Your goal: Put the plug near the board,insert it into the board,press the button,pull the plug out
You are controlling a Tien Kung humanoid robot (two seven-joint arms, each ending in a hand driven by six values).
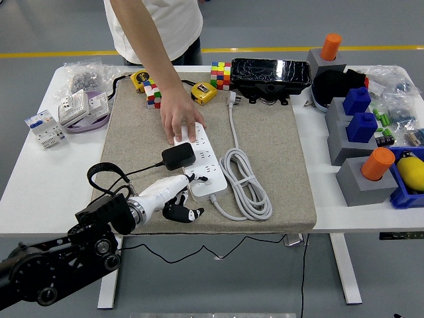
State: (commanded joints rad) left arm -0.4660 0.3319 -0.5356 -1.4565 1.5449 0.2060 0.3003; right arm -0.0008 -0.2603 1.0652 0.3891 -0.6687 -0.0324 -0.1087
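Pressing step: judged to be in hand, since the plug already sits in the board and the robot's fingers are at the board's near end, where the button is.
Plug: a black adapter plug (pixel 179 156) seated in the white power board (pixel 201 161), near its middle, with a thin black cord trailing left.
Board: lies lengthwise on a grey mat (pixel 278 159) that covers the white surface (pixel 40 192); its grey cable (pixel 246 180) is coiled just to the right.
Left hand: the robot's left hand (pixel 173 197) reaches in from the lower left, one pale finger stretched onto the board's near end, the dark fingers curled beneath, holding nothing.
Right hand: out of view.
Person: stands at the far side, one hand (pixel 181 119) pressed flat on the board's far end, apparently steadying it.
Button: a small round disc on the board's near end, beside the pale fingertip, but contact cannot be confirmed.
Next move: probably a firm downward push, then shifting the fingers up to grip the plug and pull it straight out while the board is steadied.
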